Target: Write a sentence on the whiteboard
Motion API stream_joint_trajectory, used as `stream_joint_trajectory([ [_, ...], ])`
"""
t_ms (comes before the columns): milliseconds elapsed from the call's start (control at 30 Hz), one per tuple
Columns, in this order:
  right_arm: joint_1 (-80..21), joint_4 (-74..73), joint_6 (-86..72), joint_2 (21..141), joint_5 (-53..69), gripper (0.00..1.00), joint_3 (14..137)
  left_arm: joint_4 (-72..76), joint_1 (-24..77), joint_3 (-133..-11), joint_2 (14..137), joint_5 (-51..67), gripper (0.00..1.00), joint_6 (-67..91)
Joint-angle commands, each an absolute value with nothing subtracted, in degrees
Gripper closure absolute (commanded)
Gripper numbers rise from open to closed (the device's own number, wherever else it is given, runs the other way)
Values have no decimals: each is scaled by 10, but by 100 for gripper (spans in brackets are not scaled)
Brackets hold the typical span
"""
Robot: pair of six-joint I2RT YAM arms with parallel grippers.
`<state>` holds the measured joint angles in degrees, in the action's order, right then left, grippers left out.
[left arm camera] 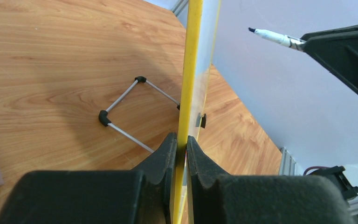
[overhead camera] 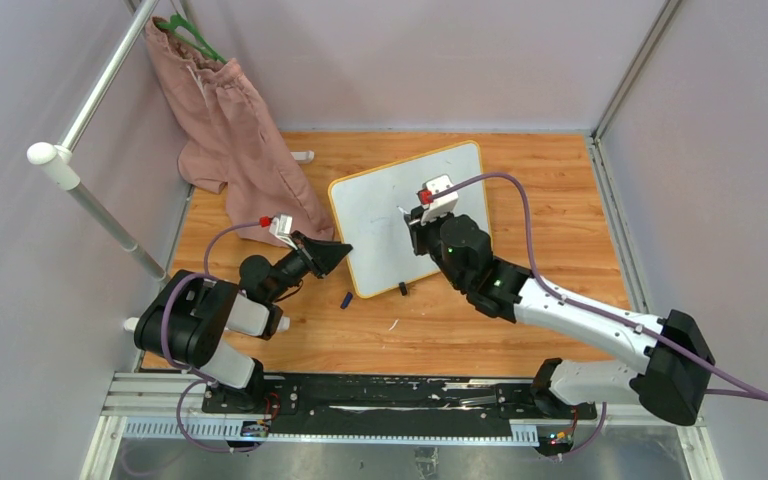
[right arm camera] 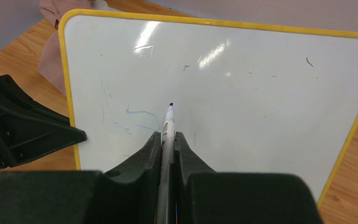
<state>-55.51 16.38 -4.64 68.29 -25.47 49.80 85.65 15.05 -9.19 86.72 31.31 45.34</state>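
Note:
The whiteboard, white with a yellow frame, stands tilted in the middle of the wooden table. My left gripper is shut on its yellow left edge; from above it sits at the board's left side. Over the board face, my right gripper is shut on a thin white marker. A few faint blue strokes of the sentence lie just left of the marker's dark tip. In the left wrist view the marker points at the board, its tip a little off the surface.
A pink garment hangs from a green hanger at the back left, reaching the table next to the board. A white pole crosses the left side. A small dark cap lies in front of the board. The board's wire stand is behind it.

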Motion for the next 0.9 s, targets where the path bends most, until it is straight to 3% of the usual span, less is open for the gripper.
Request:
stream_joint_trajectory([
  [0, -540, 170, -38, 689, -231, 100, 487, 887, 153, -87, 854, 314, 100, 445],
  [867, -531, 235, -47, 750, -237, 100, 512, 887, 153, -89, 855, 316, 100, 444],
])
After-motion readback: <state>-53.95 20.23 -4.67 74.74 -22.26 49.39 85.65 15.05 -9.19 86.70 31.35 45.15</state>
